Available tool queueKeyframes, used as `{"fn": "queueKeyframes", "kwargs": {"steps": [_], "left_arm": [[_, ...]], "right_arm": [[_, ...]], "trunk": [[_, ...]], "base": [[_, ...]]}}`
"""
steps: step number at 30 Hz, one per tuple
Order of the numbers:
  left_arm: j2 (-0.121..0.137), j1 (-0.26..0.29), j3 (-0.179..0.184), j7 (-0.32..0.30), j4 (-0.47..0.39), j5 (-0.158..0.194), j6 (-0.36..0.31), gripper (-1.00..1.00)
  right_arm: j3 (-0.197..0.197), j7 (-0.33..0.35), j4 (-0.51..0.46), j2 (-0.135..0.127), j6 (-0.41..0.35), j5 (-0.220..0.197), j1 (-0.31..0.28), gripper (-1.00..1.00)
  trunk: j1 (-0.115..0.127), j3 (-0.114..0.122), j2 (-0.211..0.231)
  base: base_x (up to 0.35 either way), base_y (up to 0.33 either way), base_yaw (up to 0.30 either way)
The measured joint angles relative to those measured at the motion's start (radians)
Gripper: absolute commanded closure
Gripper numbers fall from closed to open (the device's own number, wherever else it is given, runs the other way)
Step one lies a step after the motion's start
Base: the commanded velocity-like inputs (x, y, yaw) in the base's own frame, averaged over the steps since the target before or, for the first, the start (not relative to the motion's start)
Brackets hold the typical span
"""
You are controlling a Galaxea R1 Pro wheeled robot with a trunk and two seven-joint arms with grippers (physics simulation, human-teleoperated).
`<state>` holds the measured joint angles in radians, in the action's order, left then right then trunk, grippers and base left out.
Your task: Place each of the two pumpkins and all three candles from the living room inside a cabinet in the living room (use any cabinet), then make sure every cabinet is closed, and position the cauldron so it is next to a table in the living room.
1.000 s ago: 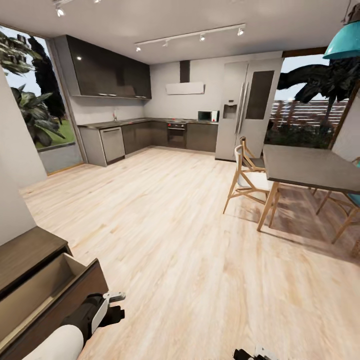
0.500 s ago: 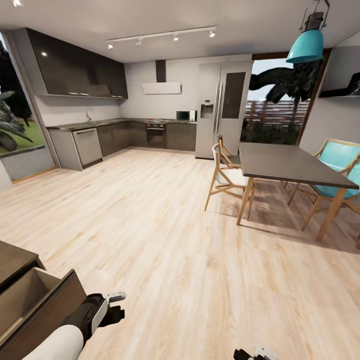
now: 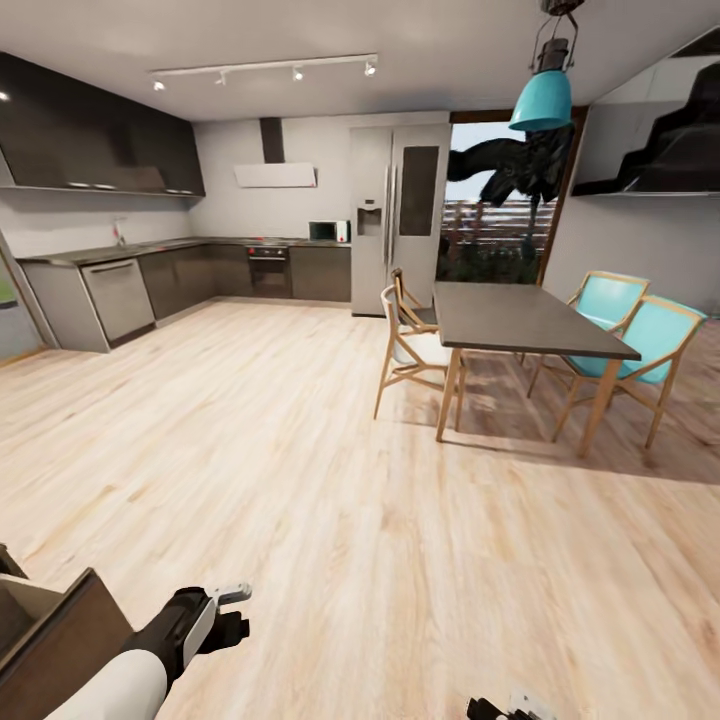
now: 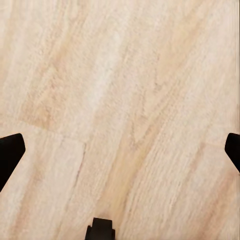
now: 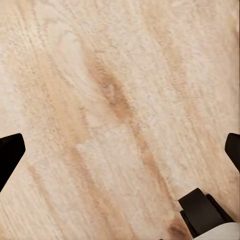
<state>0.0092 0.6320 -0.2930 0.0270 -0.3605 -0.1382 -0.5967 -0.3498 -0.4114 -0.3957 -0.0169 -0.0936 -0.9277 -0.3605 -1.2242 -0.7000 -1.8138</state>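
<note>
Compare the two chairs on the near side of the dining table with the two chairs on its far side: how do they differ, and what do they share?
Colour: the near chairs have one pale off-white seat and one dark seat, while the far chairs have turquoise seats and backs. Position: the near pair stands on the kitchen side of the dining table, the far pair toward the wall. Pose: their backs point opposite ways. All have light wooden frames and splayed legs.

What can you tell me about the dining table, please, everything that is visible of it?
The dining table has a flat rectangular top, dark grey and matt, on slanted light wooden legs. It stands upright on the wood floor, under a teal pendant lamp. Its top looks bare. Two teal chairs stand along one long side, one pale and one dark one along the other.
</note>
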Motion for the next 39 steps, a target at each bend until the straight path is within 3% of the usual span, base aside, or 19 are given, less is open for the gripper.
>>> {"fn": "queueKeyframes", "kwargs": {"steps": [39], "left_arm": [[0.000,0.000,0.000,-0.001,0.000,0.000,0.002,-1.00]], "right_arm": [[0.003,-0.005,-0.005,0.000,-0.005,-0.002,-0.002,-1.00]], "trunk": [[0.000,0.006,0.000]], "base": [[0.000,0.000,-0.272]]}}
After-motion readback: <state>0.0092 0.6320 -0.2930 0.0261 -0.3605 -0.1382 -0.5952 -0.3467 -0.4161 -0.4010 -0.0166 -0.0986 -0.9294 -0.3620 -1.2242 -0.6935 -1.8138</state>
